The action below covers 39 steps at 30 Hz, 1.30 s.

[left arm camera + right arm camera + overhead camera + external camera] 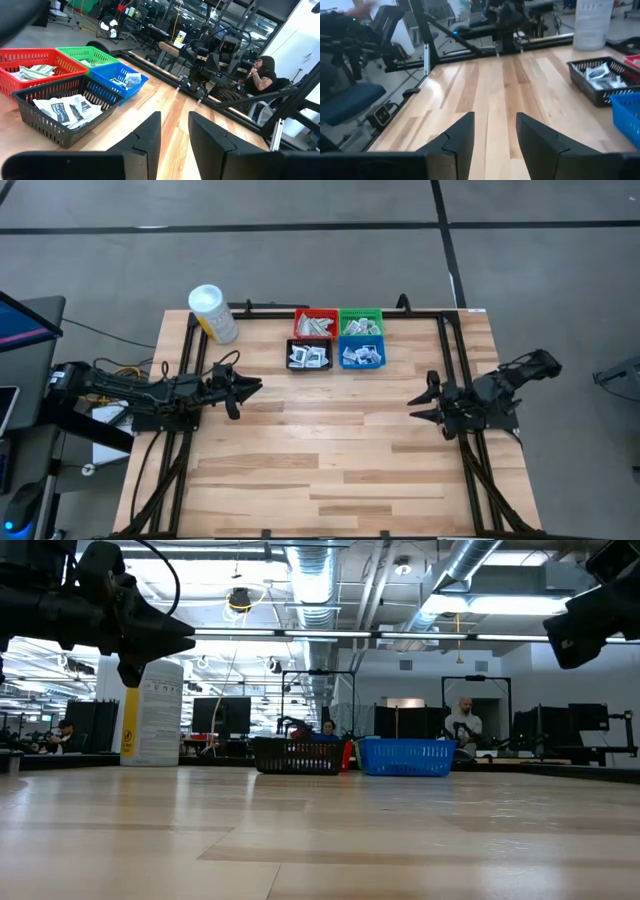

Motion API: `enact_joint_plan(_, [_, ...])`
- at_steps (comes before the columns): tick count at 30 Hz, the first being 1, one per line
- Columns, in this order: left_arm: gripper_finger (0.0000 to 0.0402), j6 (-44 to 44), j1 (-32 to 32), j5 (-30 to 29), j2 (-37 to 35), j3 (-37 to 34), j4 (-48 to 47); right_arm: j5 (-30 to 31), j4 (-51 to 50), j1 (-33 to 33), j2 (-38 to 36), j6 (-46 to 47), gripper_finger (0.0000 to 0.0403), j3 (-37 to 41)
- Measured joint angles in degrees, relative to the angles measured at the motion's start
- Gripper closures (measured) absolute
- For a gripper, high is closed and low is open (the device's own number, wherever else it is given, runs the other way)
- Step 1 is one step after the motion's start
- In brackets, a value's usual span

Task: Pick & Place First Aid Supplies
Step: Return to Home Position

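- I look down on a bench (330, 460) of pale wood planks, with grey floor (300, 260) all round it.
- At bench height I see into a large hall: bare ducts (310, 580) and strip lights overhead, dark monitors (225, 715) in rows behind the bench.
- A standing person (463, 718) shows far back in that level view. A seated person (262, 75) shows past the bench edge in the left wrist view.
- Bins: four, packed in a square at the far middle of the bench. The red bin (316, 311) touches the green bin (361, 311) along the far edge. The black bin (310, 368) and blue bin (362, 368) sit just in front of them.
- Tub (214, 313): one, white with a yellow label, upright near the far left corner, apart from the bins.
- Packets (65, 107): every one I see lies inside a bin, a heap in each of the four. They overlap too much for me to count.
- Arms: two. The left gripper (248, 388) hangs above the bench's left side, pointing toward the middle. Its fingers (147, 140) are a little apart, with wood showing between them.
- The right gripper (418, 402) hangs above the right side, facing the left one. Its fingers (457, 135) are spread wider, clasping nothing.
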<state>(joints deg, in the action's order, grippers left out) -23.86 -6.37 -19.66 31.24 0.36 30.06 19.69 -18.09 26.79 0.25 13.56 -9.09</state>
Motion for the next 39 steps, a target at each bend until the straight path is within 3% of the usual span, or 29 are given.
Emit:
enact_joint_plan(7, [0.0302,0.01,-0.02,0.00,-2.17,0.00,-0.09,1.35,1.28,0.04,0.01,1.01,0.0261,1.97])
enact_joint_plan(18, [0.0302,0.02,0.26,-0.02,-19.88,0.00,0.07,1.37,1.40,0.15,0.38,9.65,0.0264,3.38])
enact_joint_plan(27, [0.0302,0.00,0.66,-0.02,-24.07,0.00,-0.85,1.35,1.34,0.13,0.40,8.59,0.0259,3.38])
enact_joint_plan(33, [0.0302,0.00,0.67,-0.02,-30.89,0.00,-1.36,1.35,1.29,0.13,0.40,8.57,0.0262,3.38])
enact_joint_plan(39, [0.0302,-0.01,0.68,-0.02,-31.19,0.00,-1.71,1.33,1.18,0.13,0.43,8.55,0.0259,3.38])
